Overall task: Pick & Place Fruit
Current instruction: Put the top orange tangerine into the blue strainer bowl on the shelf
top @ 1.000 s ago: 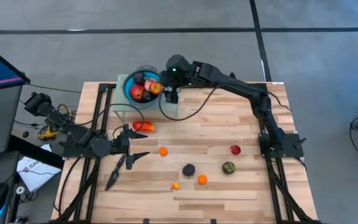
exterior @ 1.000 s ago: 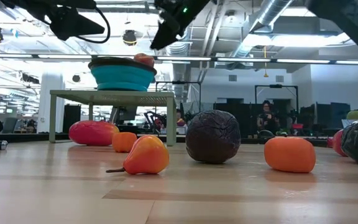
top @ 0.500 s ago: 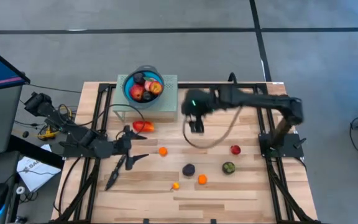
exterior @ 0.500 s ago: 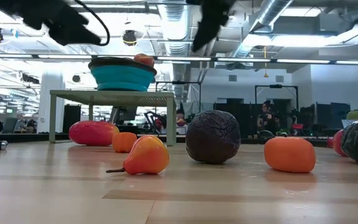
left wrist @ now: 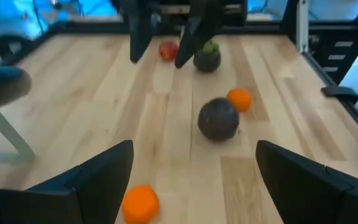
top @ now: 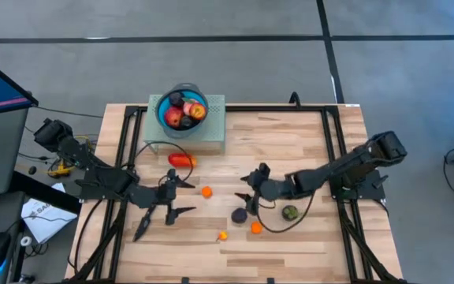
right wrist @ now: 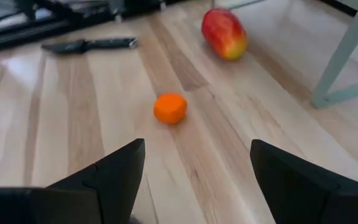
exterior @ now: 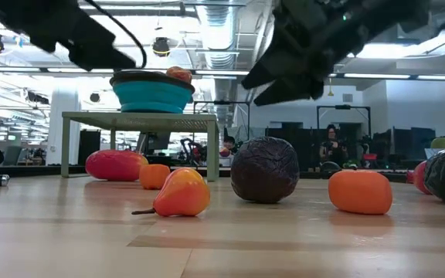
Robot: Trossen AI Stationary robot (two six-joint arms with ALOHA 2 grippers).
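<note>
Currently the task is partly complete. The blue bowl (top: 181,110), which sits on a small pale stand (top: 211,136) at the far edge of the desk (top: 290,142), holds several fruits (top: 184,111), red and dark ones among them.

Remaining on the desk: the long red-orange piece (top: 180,159) just beside the stand, an orange ball (top: 206,192), a dark purple ball (top: 240,215), a second orange ball (top: 256,228), a small orange pear-shaped piece (top: 222,235), a green ball (top: 289,211), and a red ball, which shows only in the left wrist view (left wrist: 168,50) and the low view. Seven pieces therefore appear still to be moved.

The right gripper (top: 248,195) hangs low over the middle of the desk, just beside the dark purple ball; its jaws stand apart and hold nothing. Judged from this position, the dark purple ball is the probable next pick.

The left gripper (top: 178,197) is moving near the first orange ball, jaws apart and empty.

No brand, label or other writing can be read on the fruit, the bowl or the arms.
</note>
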